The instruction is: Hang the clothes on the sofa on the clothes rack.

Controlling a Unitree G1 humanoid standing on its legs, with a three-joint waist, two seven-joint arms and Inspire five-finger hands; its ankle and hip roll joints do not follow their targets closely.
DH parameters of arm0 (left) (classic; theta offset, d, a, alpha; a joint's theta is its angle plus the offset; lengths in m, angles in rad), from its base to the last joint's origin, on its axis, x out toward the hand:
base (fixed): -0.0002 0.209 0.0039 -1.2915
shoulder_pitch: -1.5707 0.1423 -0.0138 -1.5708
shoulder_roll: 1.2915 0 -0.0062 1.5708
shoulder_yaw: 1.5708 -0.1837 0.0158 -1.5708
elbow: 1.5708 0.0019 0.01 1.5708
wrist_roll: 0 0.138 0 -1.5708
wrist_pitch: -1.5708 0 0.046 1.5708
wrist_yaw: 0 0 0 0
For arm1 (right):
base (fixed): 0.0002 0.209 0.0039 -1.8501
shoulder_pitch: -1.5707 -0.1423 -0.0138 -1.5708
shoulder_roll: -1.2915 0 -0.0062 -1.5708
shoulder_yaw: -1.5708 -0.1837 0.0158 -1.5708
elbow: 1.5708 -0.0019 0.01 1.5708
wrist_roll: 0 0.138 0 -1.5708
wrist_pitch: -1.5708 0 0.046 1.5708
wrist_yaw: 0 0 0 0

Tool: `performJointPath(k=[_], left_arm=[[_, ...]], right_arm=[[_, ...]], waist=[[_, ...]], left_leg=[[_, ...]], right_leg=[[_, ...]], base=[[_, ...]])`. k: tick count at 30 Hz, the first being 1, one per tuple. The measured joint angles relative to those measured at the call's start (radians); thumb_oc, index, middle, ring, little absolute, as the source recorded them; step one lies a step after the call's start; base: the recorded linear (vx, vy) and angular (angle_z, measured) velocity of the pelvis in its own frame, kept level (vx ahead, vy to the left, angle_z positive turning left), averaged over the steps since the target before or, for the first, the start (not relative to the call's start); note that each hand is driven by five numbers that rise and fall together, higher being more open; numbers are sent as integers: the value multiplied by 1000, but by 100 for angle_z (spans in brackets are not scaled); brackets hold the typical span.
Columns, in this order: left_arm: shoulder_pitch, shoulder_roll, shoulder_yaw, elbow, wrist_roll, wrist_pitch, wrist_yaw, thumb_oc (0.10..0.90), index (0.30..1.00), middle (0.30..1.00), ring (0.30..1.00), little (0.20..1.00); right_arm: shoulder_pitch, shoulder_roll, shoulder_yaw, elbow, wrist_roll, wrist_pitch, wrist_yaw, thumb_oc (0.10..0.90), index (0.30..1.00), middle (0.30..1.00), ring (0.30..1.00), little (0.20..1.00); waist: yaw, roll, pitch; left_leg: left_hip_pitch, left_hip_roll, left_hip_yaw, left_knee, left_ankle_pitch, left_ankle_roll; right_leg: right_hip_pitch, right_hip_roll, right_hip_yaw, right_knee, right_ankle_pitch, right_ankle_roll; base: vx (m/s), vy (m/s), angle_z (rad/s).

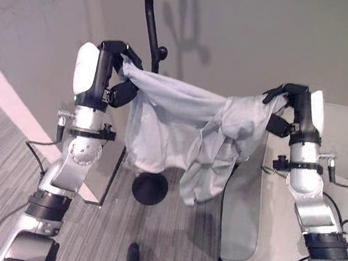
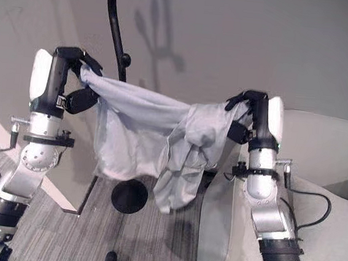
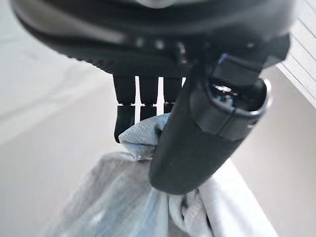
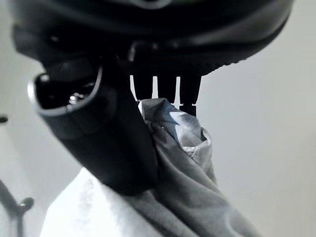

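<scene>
A pale grey garment [image 1: 180, 128] hangs stretched in the air between my two raised hands. My left hand [image 1: 120, 57] is shut on its left corner; the left wrist view shows the thumb [image 3: 197, 143] and fingers pinching the bunched cloth [image 3: 143, 143]. On the other side my right hand [image 1: 288, 98] is shut on the right corner, with the cloth [image 4: 177, 133] pinched under its thumb [image 4: 108, 143]. The garment's lower part droops in folds. A black clothes rack [image 1: 151, 29] stands just behind the garment, near my left hand, its round base [image 1: 150, 188] on the floor.
A light-coloured sofa [image 1: 339, 140] stands at the right, under my right arm. A plain wall [image 1: 244, 38] rises behind the rack. A white skirting strip runs along the wall's foot near my left arm. Grey striped carpet [image 1: 170, 235] covers the floor.
</scene>
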Motion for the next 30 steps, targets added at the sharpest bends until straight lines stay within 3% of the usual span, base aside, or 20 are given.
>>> performJointPath(k=[2, 4, 5, 7, 8, 9, 12, 13, 14, 15, 16, 19, 22, 24, 26, 30], left_arm=[[-83, 13, -15, 36, 7, 13, 29, 400, 300, 300, 300, 300], [-143, 18, -32, 63, 24, 20, 61, 400, 300, 300, 300, 300], [-184, 33, -61, 81, 40, 26, 97, 400, 300, 300, 300, 300], [-213, 43, -75, 87, 69, 34, 112, 400, 300, 300, 300, 300], [-215, 58, -74, 84, 84, 35, 135, 400, 300, 300, 300, 300], [-219, 67, -71, 79, 91, 36, 153, 400, 300, 300, 300, 300], [-230, 68, -54, 64, 117, 35, 183, 400, 300, 300, 300, 300], [-234, 74, -52, 66, 124, 30, 196, 400, 300, 300, 300, 300], [-234, 103, -49, 87, 153, 30, 212, 400, 300, 300, 300, 300], [-234, 116, -45, 101, 156, 36, 214, 400, 300, 300, 300, 300], [-230, 115, -46, 120, 156, 39, 215, 400, 300, 300, 300, 300], [-163, 119, -15, 87, 156, 33, 219, 400, 300, 300, 300, 300], [-160, 125, -7, 155, 156, 34, 215, 400, 300, 300, 300, 300], [-150, 127, -8, 224, 155, 38, 205, 400, 300, 300, 300, 300], [-123, 136, -7, 335, 154, 39, 176, 400, 300, 300, 300, 300], [-91, 150, 0, 353, 153, 54, 152, 400, 300, 300, 300, 300]], right_arm=[[-115, -1, 29, 78, 0, 16, -36, 400, 300, 300, 300, 300], [-184, -1, 47, 134, 0, 35, -64, 400, 300, 300, 300, 300], [-231, -1, 49, 163, 0, 39, -85, 400, 300, 300, 300, 300], [-273, -1, 49, 189, 1, 51, -117, 400, 300, 300, 300, 300], [-286, -2, 49, 194, 1, 51, -145, 400, 300, 300, 300, 300], [-295, -2, 46, 193, 1, 44, -162, 400, 300, 300, 300, 300], [-304, -22, 46, 179, 0, 32, -190, 400, 300, 300, 300, 300], [-306, -47, 51, 181, 0, 29, -190, 400, 300, 300, 300, 300], [-318, -75, 59, 187, 1, 28, -190, 400, 300, 300, 300, 300], [-330, -76, 61, 189, 1, 24, -190, 400, 300, 300, 300, 300], [-335, -77, 73, 198, 1, 13, -195, 400, 300, 300, 300, 300], [-340, -80, 127, 227, 4, 4, -186, 400, 300, 300, 300, 300], [-401, -88, 200, 297, 59, -8, -133, 400, 300, 300, 300, 300], [-423, -90, 246, 317, 73, -9, -91, 400, 300, 300, 300, 300], [-473, -145, 359, 347, 80, -36, -10, 400, 300, 300, 300, 300], [-567, -137, 422, 426, 82, -36, 15, 400, 300, 300, 300, 300]], waist=[[7, -3, 3], [32, 0, 20], [31, 16, 46], [26, 26, 62], [34, 26, 65], [41, 27, 66], [31, 25, 66], [28, 26, 67], [29, 14, 63], [31, 2, 59], [27, -8, 58], [63, 10, 15], [79, 5, 8], [82, 3, 7], [96, 1, 5], [108, -3, 2]], left_leg=[[19, -16, 21, 3, -12, 17], [67, -26, 43, 10, -34, 35], [93, -11, 52, 24, -50, 47], [136, -16, 65, 28, -97, 56], [171, -27, 66, 21, -115, 69], [184, -35, 68, 19, -131, 77], [182, -43, 53, 21, -128, 65], [181, -41, 45, 19, -126, 59], [182, -43, 41, 17, -128, 50], [181, -47, 41, 18, -133, 42], [202, -45, 18, 15, -141, 21], [221, 19, 21, 5, -161, -30], [209, 67, 16, 11, -152, -54], [199, 80, 15, 28, -148, -60], [190, 99, -2, 42, -141, -76], [179, 104, -9, 40, -146, -87]], right_leg=[[-20, -27, -17, 62, -9, 16], [-51, -47, -57, 204, -22, 47], [-96, -79, -107, 378, -38, 65], [-149, -127, -141, 554, -15, 103], [-167, -171, -166, 621, -26, 102], [-172, -194, -196, 628, -43, 78], [-202, -198, -201, 553, -60, 50], [-200, -174, -182, 437, -60, 48], [-182, -138, -150, 234, -42, 63], [-175, -126, -150, 148, 4, 57], [-130, -109, -144, 106, 102, 26], [-52, -15, -144, -52, 162, -17], [-35, 42, -156, -95, 167, -47], [-28, 55, -158, -95, 161, -55], [-26, 71, -160, -95, 153, -66], [-35, 80, -158, -95, 146, -70]], base=[[101, 214, -24], [116, 241, -20], [63, 140, 8], [131, 96, 7], [152, -25, -19], [120, -115, -14], [97, -155, 14], [113, -95, 29], [165, -114, 22], [210, -152, 38], [203, -143, 31], [90, -107, -10], [65, -117, -1], [41, -93, 10], [39, -77, 20], [9, -36, 6]])
